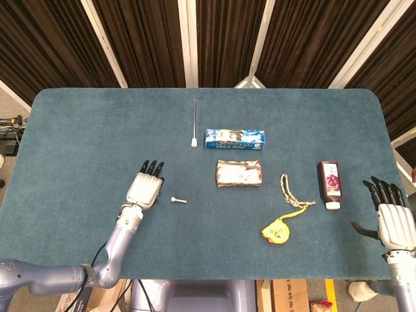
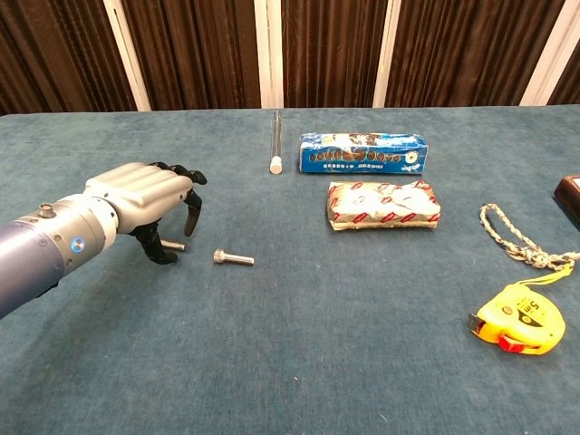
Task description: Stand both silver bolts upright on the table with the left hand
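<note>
hovering over the near bolt [image 2: 173, 245], the left hand [image 2: 145, 195] is curling closed, gripping nothing; the second bolt [image 2: 233, 259] is lying flat beside it; the right hand [image 1: 395, 221] is resting open

Left hand [image 1: 145, 188] sits palm-down on the bench [image 1: 78, 143], one silver bolt [image 1: 178, 200] lying flat just beside it.

Two small silver bolts lie flat on the blue table, left of centre in the chest view. One bolt [image 2: 233, 258] lies in the open, head to the left. The other bolt [image 2: 173, 245] shows only partly, just left of the first.
</note>
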`<state>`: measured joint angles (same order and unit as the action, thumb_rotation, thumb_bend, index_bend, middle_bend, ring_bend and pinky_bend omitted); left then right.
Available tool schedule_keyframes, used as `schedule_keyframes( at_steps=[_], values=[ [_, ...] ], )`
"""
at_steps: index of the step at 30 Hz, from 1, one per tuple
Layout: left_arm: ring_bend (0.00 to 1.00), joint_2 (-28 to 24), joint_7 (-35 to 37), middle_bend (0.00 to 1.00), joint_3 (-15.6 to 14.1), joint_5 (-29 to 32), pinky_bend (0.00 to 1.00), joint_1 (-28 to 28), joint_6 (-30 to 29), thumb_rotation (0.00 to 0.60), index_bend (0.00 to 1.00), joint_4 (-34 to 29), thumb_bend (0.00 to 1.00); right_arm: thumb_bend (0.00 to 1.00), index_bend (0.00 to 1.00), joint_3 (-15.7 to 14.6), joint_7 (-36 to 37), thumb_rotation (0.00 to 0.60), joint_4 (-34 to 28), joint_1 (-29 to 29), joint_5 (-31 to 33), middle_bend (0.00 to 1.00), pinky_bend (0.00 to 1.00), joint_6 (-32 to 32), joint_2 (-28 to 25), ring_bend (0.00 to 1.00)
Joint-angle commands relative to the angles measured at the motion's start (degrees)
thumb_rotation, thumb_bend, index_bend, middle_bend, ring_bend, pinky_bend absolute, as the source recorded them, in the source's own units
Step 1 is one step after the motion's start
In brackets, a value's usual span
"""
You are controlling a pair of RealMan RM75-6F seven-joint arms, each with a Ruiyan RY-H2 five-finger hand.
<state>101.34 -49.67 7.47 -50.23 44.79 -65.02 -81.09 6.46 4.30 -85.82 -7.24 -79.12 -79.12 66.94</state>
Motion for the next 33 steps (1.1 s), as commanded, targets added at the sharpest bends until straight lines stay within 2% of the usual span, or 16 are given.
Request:
schedule_keyframes(
  at_steps=[1, 9, 33],
  values=[
    [0.00, 0.25, 0.05, 0.05, -0.10, -0.38, 0.00, 0.03, -0.05, 0.600, 0.51, 0.19, 0.40, 0.15, 0.15, 0.01, 0.05, 0.600, 0.01, 0.03, 0.02, 0.09, 0.00, -0.03, 0.00, 0.06],
    [0.00, 0.65, -0.72, 0.05, -0.25, -0.76, 0.00, -0.15, -0.69, 0.600, 0.53, 0.86, 0.45, 0.15, 0.15, 0.01, 0.15, 0.600, -0.04, 0.05, -0.07, 0.09, 0.00, -0.04, 0.00, 0.06],
    [0.00, 1.77, -1.51, 0.05, -0.24, -0.87, 0.00, -0.29, -0.38, 0.600, 0.55, 2.71, 0.46, 0.15, 0.15, 0.38, -0.07, 0.600, -0.04, 0.13, 0.75, 0.09, 0.00, 0.04, 0.28, 0.06]
  ],
)
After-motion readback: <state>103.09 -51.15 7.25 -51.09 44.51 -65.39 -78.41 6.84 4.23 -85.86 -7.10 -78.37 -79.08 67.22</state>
